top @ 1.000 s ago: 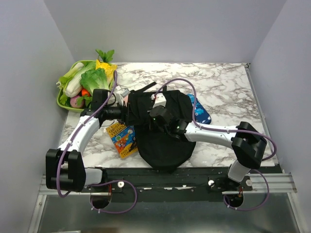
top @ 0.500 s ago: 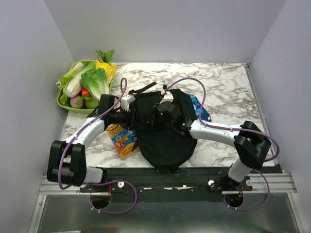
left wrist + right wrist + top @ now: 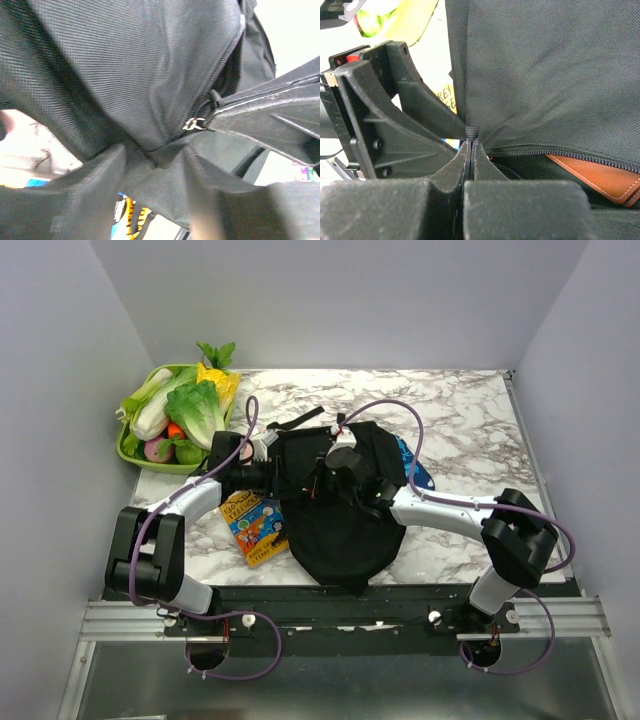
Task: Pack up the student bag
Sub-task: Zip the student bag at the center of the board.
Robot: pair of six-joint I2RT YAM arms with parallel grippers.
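Note:
The student bag [image 3: 345, 525] is a floppy black backpack lying in the middle of the table. My left gripper [image 3: 277, 472] is at its upper left edge, and in the left wrist view the gripper [image 3: 155, 156] is half open at a fold of the bag's fabric [image 3: 130, 65], beside a zipper [image 3: 222, 70]. My right gripper [image 3: 312, 480] is just to the right of it on the bag's top. In the right wrist view it [image 3: 471, 145] is shut on a small black ribbed tab [image 3: 472, 133] of the bag [image 3: 545, 75], next to a zipper [image 3: 560, 152] over a brown patch [image 3: 600, 182].
A colourful book [image 3: 254, 525] lies on the marble under the bag's left edge and shows in the left wrist view [image 3: 127, 215]. A blue patterned glasses case [image 3: 413, 466] sticks out behind the bag's right side. A green tray [image 3: 128, 448] of toy vegetables stands at the back left.
My left gripper has moved down at the bag's edge. My right gripper and the bag's top have shifted slightly away from the bases.

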